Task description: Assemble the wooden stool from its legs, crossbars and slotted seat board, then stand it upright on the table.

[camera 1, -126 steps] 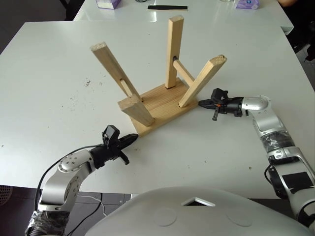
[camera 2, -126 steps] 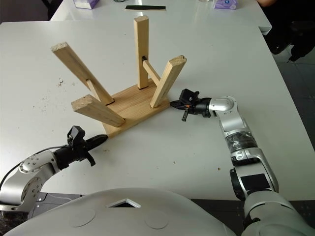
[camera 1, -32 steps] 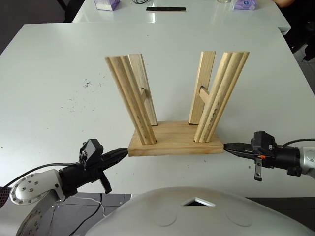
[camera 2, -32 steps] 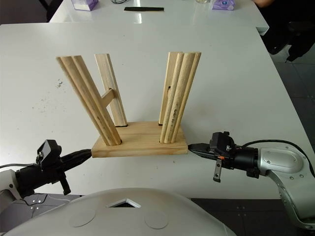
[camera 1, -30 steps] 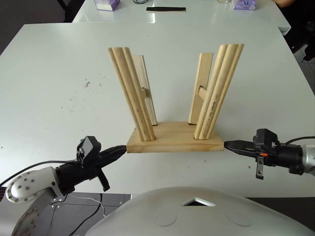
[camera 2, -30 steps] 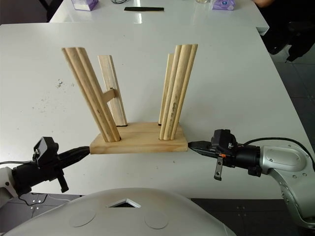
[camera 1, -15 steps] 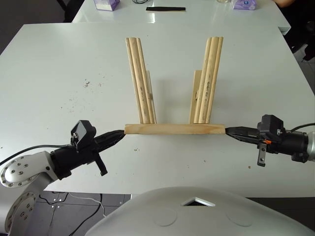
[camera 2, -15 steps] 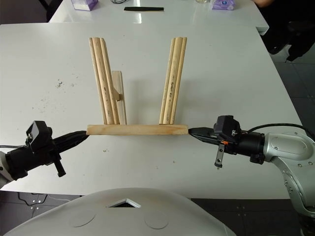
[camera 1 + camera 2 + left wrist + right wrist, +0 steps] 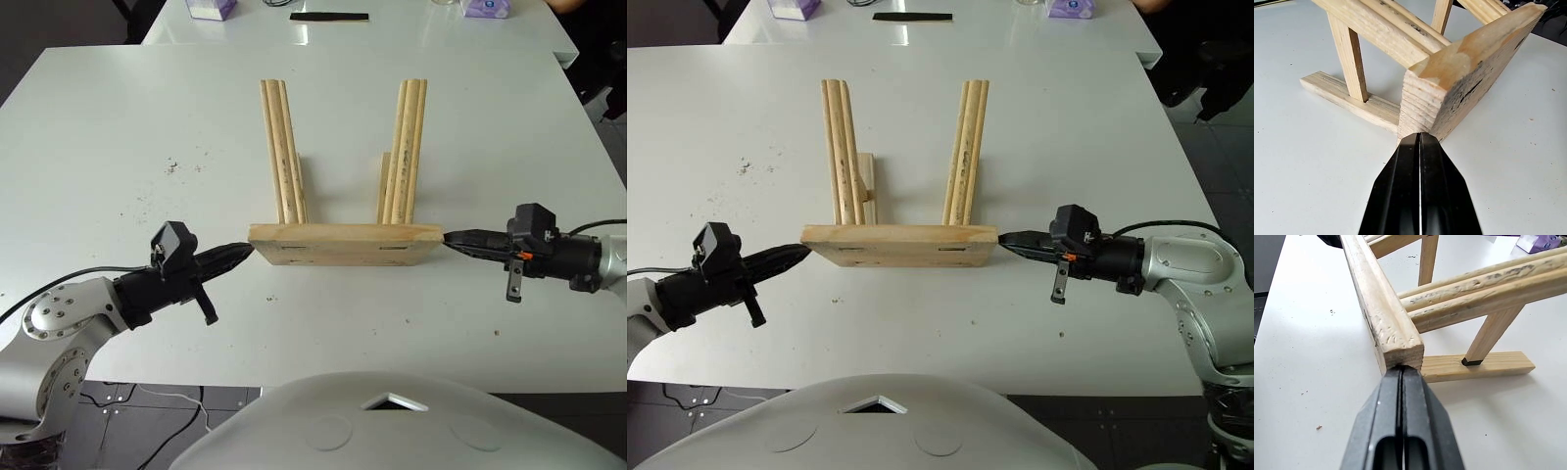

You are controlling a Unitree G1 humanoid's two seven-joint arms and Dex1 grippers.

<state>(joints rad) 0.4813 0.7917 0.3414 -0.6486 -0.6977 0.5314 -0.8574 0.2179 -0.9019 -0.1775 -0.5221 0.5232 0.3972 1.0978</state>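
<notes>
With the stool (image 9: 343,243) on its side mid-counter (image 9: 98,147), the closed left fingers (image 9: 230,258) and right fingers (image 9: 465,241) merely pinch its seat (image 9: 901,245) endwise, so uneven pressure could let it slip free.

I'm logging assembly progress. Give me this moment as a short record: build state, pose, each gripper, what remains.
Build: legs and crossbars fitted into the seat board
Pose: on its side on the table, board on edge facing the robot, legs pointing away
Left gripper: shut, tip against the board's left end
Right gripper: shut, tip against the board's right end
Remaining: not yet stood upright
</notes>
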